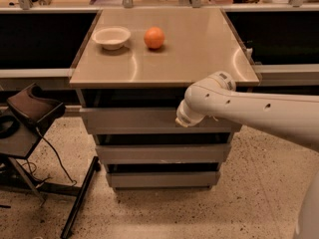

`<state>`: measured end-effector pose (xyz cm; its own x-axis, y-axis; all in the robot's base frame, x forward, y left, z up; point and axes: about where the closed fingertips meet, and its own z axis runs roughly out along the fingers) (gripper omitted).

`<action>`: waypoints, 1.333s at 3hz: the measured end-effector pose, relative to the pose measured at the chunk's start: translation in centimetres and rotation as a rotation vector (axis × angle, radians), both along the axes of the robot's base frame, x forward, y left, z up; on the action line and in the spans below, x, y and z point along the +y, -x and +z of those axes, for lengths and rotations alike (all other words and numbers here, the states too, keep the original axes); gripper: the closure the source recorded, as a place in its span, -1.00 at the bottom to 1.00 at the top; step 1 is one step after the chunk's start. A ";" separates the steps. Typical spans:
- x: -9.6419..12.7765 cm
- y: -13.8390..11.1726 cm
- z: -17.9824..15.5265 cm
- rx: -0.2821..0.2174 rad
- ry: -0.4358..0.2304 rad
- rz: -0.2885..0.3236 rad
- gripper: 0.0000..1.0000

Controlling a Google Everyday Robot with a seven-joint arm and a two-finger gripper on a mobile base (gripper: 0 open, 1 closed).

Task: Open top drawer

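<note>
Claw (182, 119) at top drawer (130, 121) front

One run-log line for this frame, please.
task: open top drawer | gripper: at drawer front, right of centre | drawer interior: not visible | countertop: bowl, orange
</note>
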<state>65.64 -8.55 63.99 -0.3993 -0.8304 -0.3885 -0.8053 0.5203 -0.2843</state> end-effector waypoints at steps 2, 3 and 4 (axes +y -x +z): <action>-0.1 0.4 0.7 -0.003 -0.015 0.007 1.00; -0.2 1.1 0.9 -0.006 -0.022 0.017 1.00; -0.2 1.1 0.9 -0.007 -0.023 0.018 1.00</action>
